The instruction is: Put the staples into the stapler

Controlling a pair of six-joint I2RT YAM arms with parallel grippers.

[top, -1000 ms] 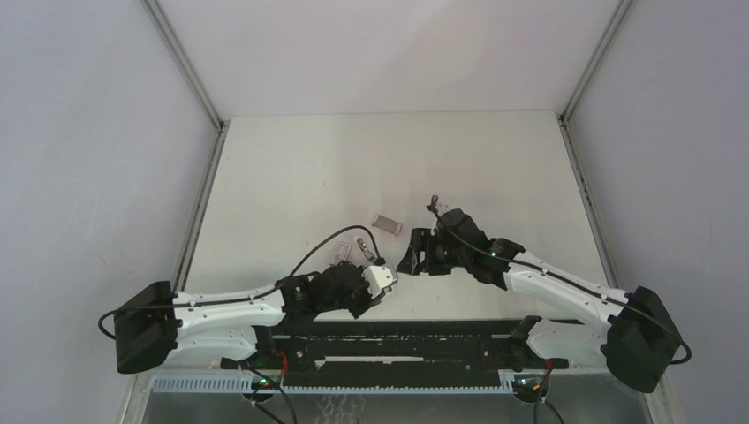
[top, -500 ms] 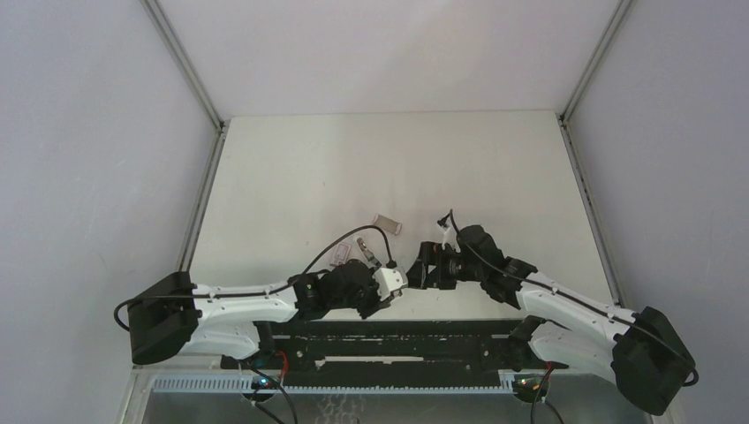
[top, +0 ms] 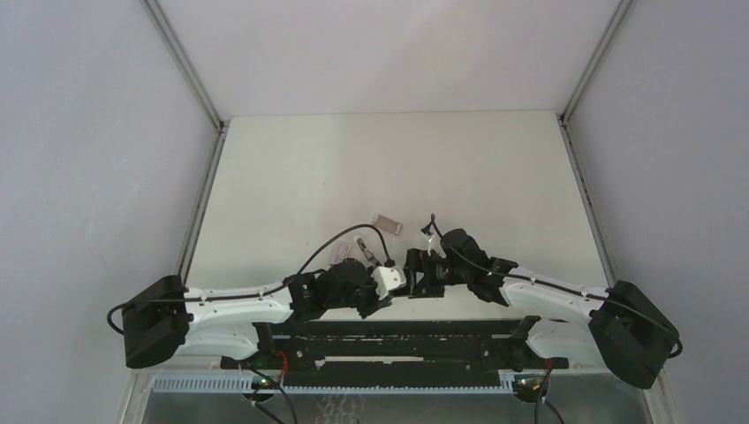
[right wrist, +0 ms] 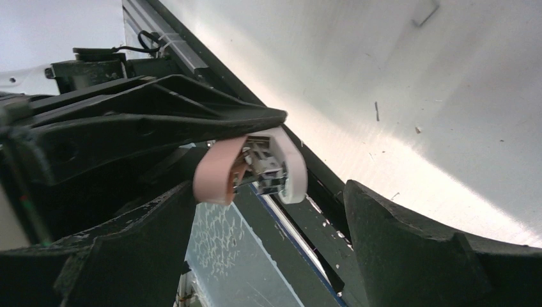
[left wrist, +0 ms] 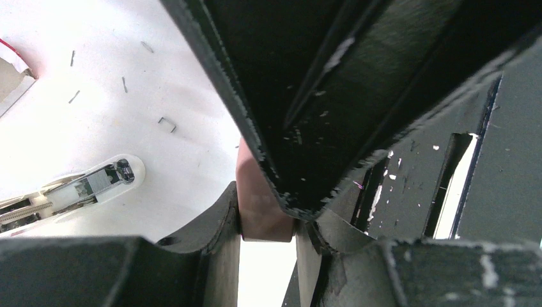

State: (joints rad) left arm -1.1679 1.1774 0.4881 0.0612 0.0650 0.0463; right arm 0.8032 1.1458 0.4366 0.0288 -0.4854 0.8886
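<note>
- The left hand point(left wrist: 267, 233) is clenching the stapler point(right wrist: 291, 163), its jaws pinching the pink base.
- The right hand point(right wrist: 268, 211) is standing released. Its jaws are spread either side of the stapler's free end and seem to be touching neither side.
- The stapler is hanging just above the worktop point(top: 397, 159), close to the near edge and about midway between the left and right edges.
- Step, as I am judging it: the hands are getting ready to open the stapler, and nothing is showing as loaded yet.
- The next move is calling for the right hand to close squarely over both the white top and the pink base. The left hand needs to be opening just after the right hand closes on the stapler.
- The right wrist view is showing the stapler's end: pink base, white top, metal between. The top view is hiding this under the hands.
- The left wrist view is showing loose staples point(left wrist: 167, 125), a box point(left wrist: 13, 80) corner and a white-and-metal piece point(left wrist: 89, 185). I cannot tell whether that piece belongs to the stapler.
- The top view is placing a grey piece point(top: 386, 223) farther in, apart from both hands. It may be a staple strip.
</note>
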